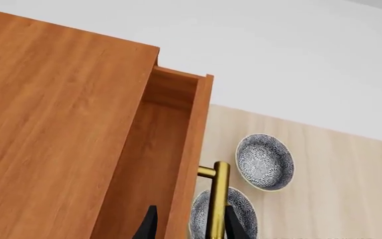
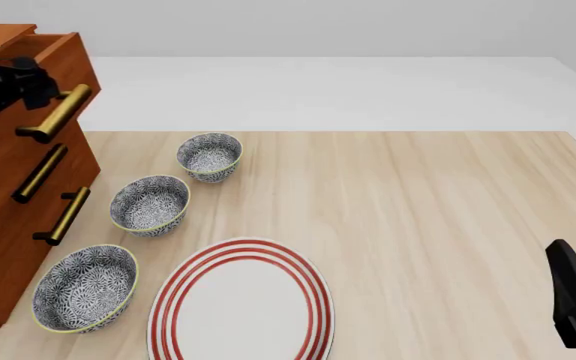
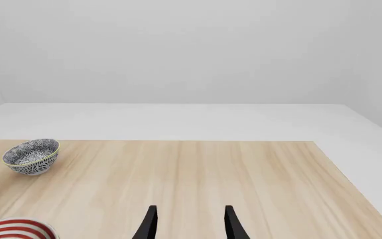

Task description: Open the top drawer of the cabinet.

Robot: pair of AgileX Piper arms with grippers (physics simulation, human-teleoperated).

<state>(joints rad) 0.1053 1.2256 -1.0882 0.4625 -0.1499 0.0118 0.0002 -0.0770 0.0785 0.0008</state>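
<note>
The cabinet (image 2: 8,225) stands at the table's left edge in the front view, a tall reddish-brown chest w/ three brass-handled drawers. The top drawer (image 2: 53,52) sits pulled partway out of the cabinet body; its open box interior shows from above in the left wrist view, w/ the drawer front standing clear of the cabinet top. The drawer's brass bar handle (image 2: 60,114) juts out from the front, angled toward the table.

Left gripper (image 1: 187,224) is at that handle: in the left wrist view the brass bar runs between the two black fingers, one finger (image 1: 147,226) on the drawer-front side, the other on the far side of the bar. Fingers are spread about the bar; can't tell if the pads actually press it. In the front view the left arm's black bulk hides the contact.

Right gripper (image 3: 187,224) hangs low near the table's right front corner, well apart from the cabinet, fingers spread, nothing between them.

On the tabletop (image 2: 418,225): three patterned bowls in a diagonal row just beside the cabinet: far bowl (image 2: 209,156), middle bowl (image 2: 149,204), near bowl (image 2: 85,287). A red-striped plate (image 2: 240,304) lies near the front edge, beside the near bowl.
</note>
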